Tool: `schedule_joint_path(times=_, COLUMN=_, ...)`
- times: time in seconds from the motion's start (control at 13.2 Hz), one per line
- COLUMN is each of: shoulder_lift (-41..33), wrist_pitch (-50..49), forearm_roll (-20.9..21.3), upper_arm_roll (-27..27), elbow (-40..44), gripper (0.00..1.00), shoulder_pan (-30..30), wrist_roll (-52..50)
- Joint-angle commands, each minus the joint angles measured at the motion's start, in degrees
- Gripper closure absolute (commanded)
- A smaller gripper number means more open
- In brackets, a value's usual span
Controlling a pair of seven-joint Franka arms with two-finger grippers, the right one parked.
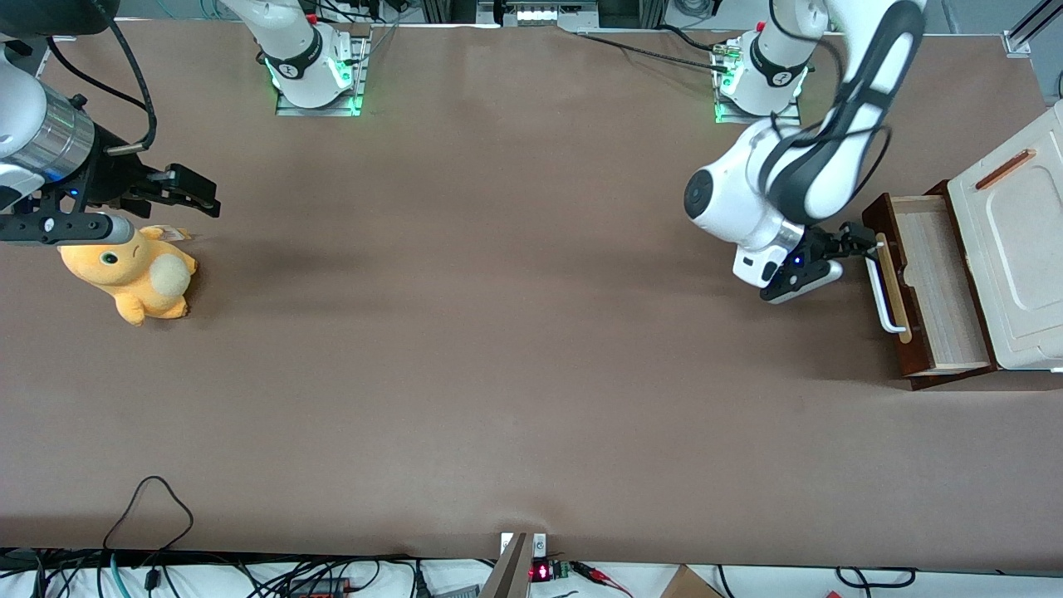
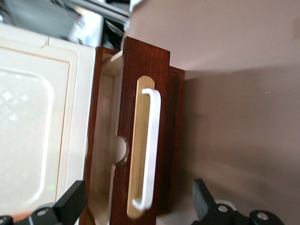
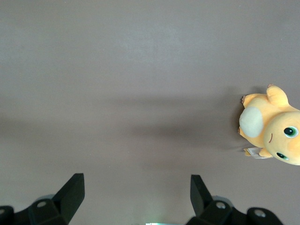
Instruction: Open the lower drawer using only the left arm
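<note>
The lower drawer (image 1: 938,282) stands pulled out of the cream-topped cabinet (image 1: 1017,249) at the working arm's end of the table, its pale inside showing. A white bar handle (image 1: 882,291) sits on a tan strip on its dark reddish-brown front (image 2: 129,84). My left arm (image 1: 797,183) reaches toward it, and its gripper (image 1: 855,249) hovers just in front of the handle's end farther from the front camera. In the left wrist view the gripper (image 2: 138,199) is open, its black fingers (image 2: 70,204) spread wide to either side of the handle (image 2: 150,150) without touching it.
A yellow plush toy (image 1: 133,274) lies toward the parked arm's end of the table, also in the right wrist view (image 3: 272,129). A copper strip (image 1: 1005,169) lies on the cabinet top. Loose cables (image 1: 149,507) trail along the table edge nearest the front camera.
</note>
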Motion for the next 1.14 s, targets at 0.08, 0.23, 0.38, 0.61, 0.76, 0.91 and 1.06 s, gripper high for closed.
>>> schedule_joint_path(times=0.08, shoulder_lift=-5.9, wrist_pitch=0.1, forearm_roll=-17.2, upper_arm_roll=0.2, elbow=10.4, gripper=0.0, shoulder_pan=0.4, wrist_roll=12.9)
schedule_joint_path(times=0.23, shoulder_lift=-8.2, wrist_pitch=-0.2, forearm_roll=-28.7, upper_arm_roll=0.8, elbow=16.0, gripper=0.0, shoulder_pan=1.6, wrist_roll=18.9)
schedule_joint_path(times=0.38, shoulder_lift=-9.6, wrist_pitch=-0.2, forearm_roll=-37.4, upper_arm_roll=3.0, elbow=20.2, gripper=0.0, shoulder_pan=2.4, wrist_roll=24.6)
schedule_joint_path(times=0.61, shoulder_lift=-12.1, wrist_pitch=-0.3, forearm_roll=-52.6, upper_arm_roll=10.4, elbow=23.8, gripper=0.0, shoulder_pan=2.5, wrist_roll=37.6)
schedule_joint_path(times=0.76, shoulder_lift=-13.7, wrist_pitch=-0.6, forearm_roll=-55.8, upper_arm_roll=13.4, elbow=24.3, gripper=0.0, shoulder_pan=2.9, wrist_roll=45.2)
schedule_joint_path(times=0.91, shoulder_lift=-14.9, wrist_pitch=-1.9, forearm_roll=-56.7, upper_arm_roll=14.7, elbow=24.3, gripper=0.0, shoulder_pan=3.3, wrist_roll=46.2)
schedule_joint_path(times=1.06, shoulder_lift=-15.7, wrist_pitch=-3.0, forearm_roll=-56.7, upper_arm_roll=14.9, elbow=24.2, gripper=0.0, shoulder_pan=4.2, wrist_roll=46.5)
